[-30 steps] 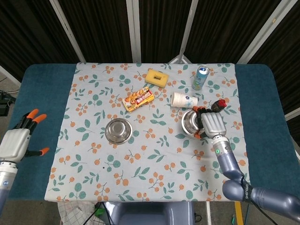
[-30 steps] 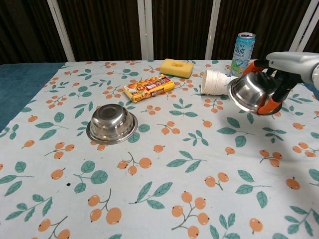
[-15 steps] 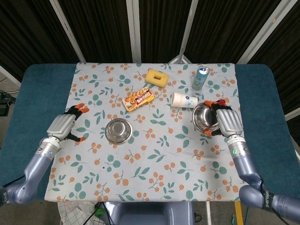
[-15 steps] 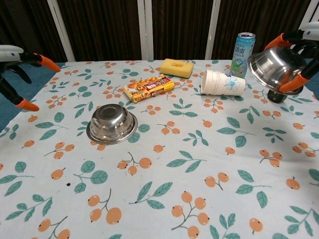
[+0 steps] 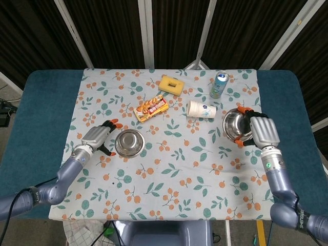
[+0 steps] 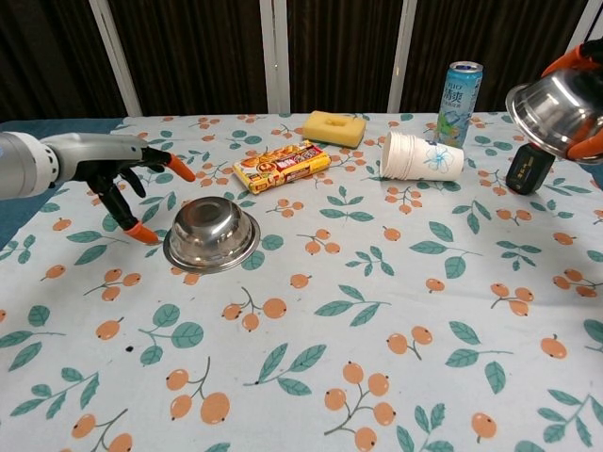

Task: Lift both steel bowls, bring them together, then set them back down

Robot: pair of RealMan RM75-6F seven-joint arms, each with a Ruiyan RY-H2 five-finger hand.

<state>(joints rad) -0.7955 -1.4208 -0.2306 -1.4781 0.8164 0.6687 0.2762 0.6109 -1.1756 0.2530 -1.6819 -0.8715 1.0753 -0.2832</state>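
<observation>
One steel bowl [image 5: 129, 142] [image 6: 212, 234] stands on the flowered tablecloth, left of centre. My left hand [image 5: 97, 137] [image 6: 132, 185] is just to its left, fingers spread wide, not touching it as far as I can see. My right hand [image 5: 262, 130] grips the second steel bowl [image 5: 236, 125] [image 6: 556, 105] and holds it tilted in the air at the right side, well above the cloth; the chest view shows that hand's orange fingertips [image 6: 590, 144] at the frame's right edge.
At the back lie a yellow sponge [image 5: 170, 85], a snack packet [image 5: 151, 108], a toppled paper cup stack [image 5: 201, 109] and an upright can [image 5: 219, 85]. A small dark object [image 6: 528, 170] sits under the raised bowl.
My left hand has moved in from the table's left edge to beside the left bowl. My right hand has carried its bowl up and further to the right.
</observation>
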